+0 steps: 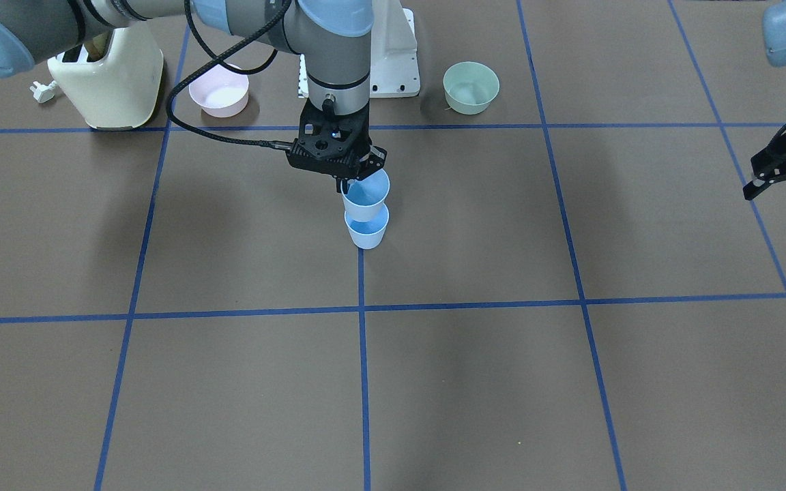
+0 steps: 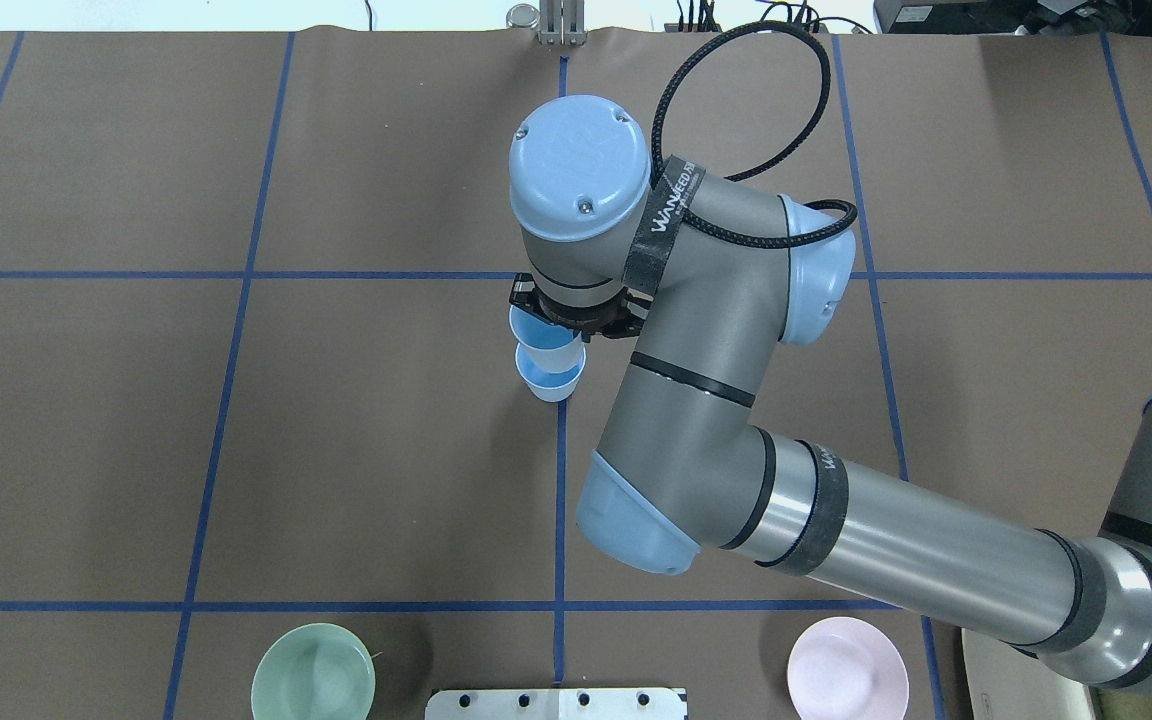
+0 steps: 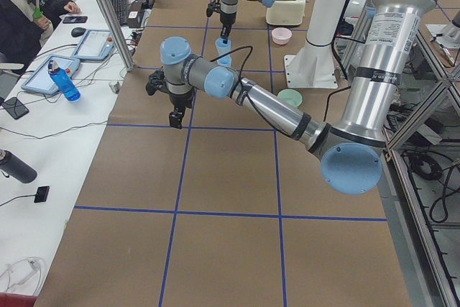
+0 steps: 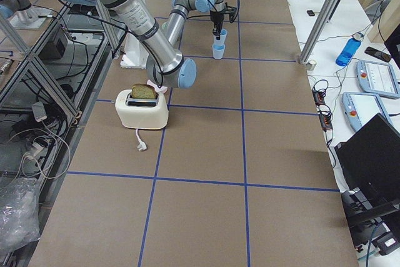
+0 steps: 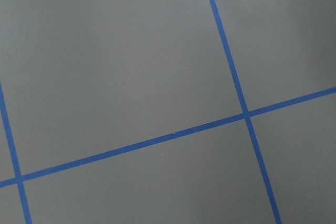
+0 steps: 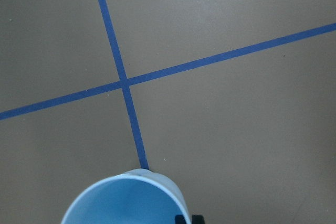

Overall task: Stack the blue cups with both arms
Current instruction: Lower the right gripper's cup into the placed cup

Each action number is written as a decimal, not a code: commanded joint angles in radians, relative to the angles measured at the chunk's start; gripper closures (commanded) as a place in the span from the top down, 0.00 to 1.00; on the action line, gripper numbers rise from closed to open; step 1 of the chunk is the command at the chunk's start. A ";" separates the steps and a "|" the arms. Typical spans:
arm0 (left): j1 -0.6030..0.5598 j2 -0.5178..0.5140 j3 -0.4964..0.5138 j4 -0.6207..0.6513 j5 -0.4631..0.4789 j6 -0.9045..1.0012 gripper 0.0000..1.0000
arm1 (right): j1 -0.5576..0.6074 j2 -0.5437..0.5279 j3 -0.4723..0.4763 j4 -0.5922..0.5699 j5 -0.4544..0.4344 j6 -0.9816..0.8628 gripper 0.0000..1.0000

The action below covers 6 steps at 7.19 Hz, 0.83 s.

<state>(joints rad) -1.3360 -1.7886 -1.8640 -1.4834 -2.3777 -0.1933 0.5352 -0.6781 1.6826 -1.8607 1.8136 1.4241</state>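
One blue cup (image 1: 367,232) stands upright on the table on a blue tape line. My right gripper (image 1: 353,180) is shut on the rim of the second blue cup (image 1: 366,196) and holds it upright straight over the first. Its base is at the lower cup's mouth; I cannot tell whether they touch. Both cups show in the overhead view, the held cup (image 2: 541,345) over the standing cup (image 2: 551,380). The held cup's rim (image 6: 126,200) fills the bottom of the right wrist view. My left gripper (image 1: 783,196) is open and empty, far off to the side above bare table.
A cream toaster (image 1: 110,78), a pink bowl (image 1: 219,90), the white base column (image 1: 393,54) and a mint-green bowl (image 1: 471,86) line the robot's side of the table. An operator (image 3: 29,5) sits at a side desk.
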 commanded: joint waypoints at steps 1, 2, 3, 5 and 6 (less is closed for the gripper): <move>0.000 0.000 0.000 0.000 0.000 0.000 0.98 | -0.003 0.008 -0.018 0.003 0.000 -0.001 0.00; 0.001 0.000 -0.001 0.000 0.000 0.000 0.98 | -0.003 0.008 -0.020 0.005 0.000 -0.005 0.00; 0.000 0.002 -0.001 0.000 0.000 0.000 0.98 | -0.003 0.008 -0.027 0.006 -0.002 -0.008 0.00; 0.001 0.002 -0.001 0.000 0.000 0.000 0.98 | -0.004 0.008 -0.041 0.011 -0.005 -0.011 0.00; 0.001 0.002 -0.001 0.000 0.000 0.000 0.98 | -0.006 0.008 -0.050 0.030 -0.005 -0.008 0.00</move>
<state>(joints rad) -1.3351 -1.7876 -1.8653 -1.4834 -2.3777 -0.1933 0.5307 -0.6704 1.6432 -1.8471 1.8098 1.4141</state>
